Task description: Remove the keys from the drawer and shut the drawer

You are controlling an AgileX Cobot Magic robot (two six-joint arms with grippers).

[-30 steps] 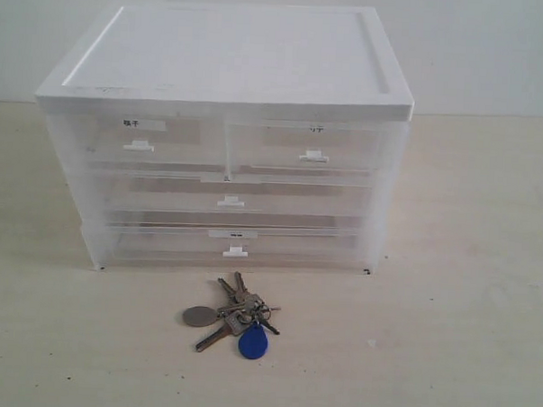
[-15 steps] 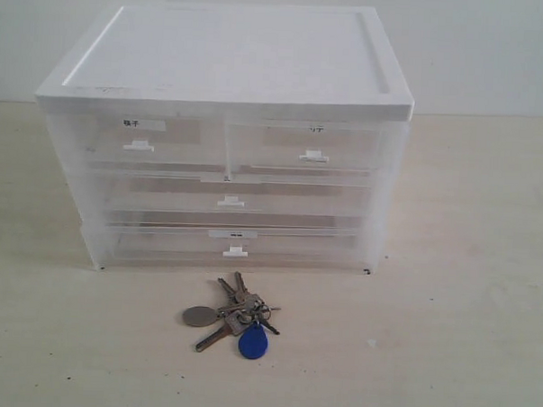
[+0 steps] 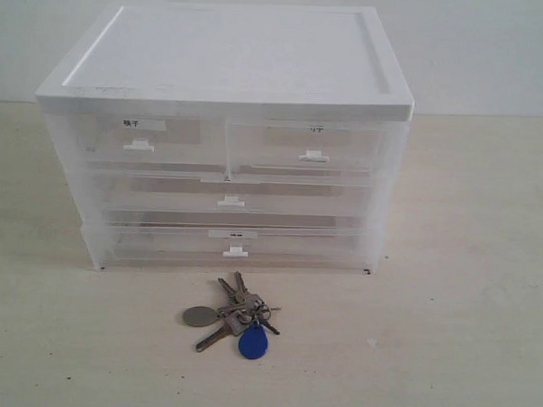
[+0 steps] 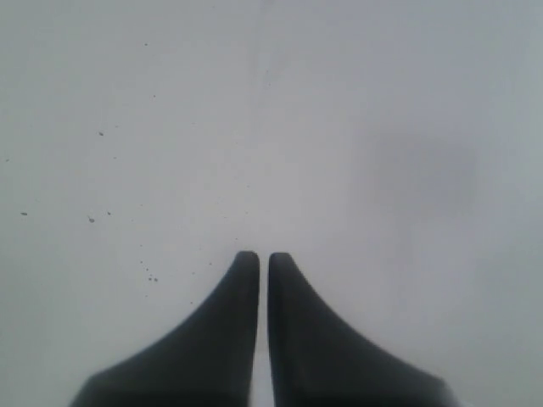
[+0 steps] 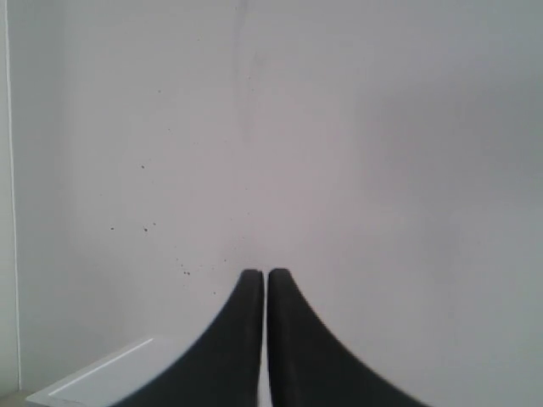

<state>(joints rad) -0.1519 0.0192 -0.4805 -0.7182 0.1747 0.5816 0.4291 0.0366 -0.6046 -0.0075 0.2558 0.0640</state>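
The keys point(image 3: 234, 314) lie on the table in front of the cabinet: several grey metal keys on a ring, with a blue teardrop fob point(image 3: 253, 344) and a round grey tag point(image 3: 197, 316). The drawer point(image 3: 305, 147) is the upper right half-width one, with a small white tab handle, and it sits flush with its neighbours. Neither arm appears in the exterior view. My left gripper point(image 4: 256, 257) is shut and empty, facing a plain pale wall. My right gripper point(image 5: 255, 274) is shut too, with nothing between its fingers.
The translucent cabinet has a white top point(image 3: 233, 53), a second half-width drawer point(image 3: 139, 141) with a white label strip, and two full-width drawers point(image 3: 231, 198) below. A corner of a white surface point(image 5: 102, 377) shows in the right wrist view. The pale table point(image 3: 464, 338) surrounds the cabinet.
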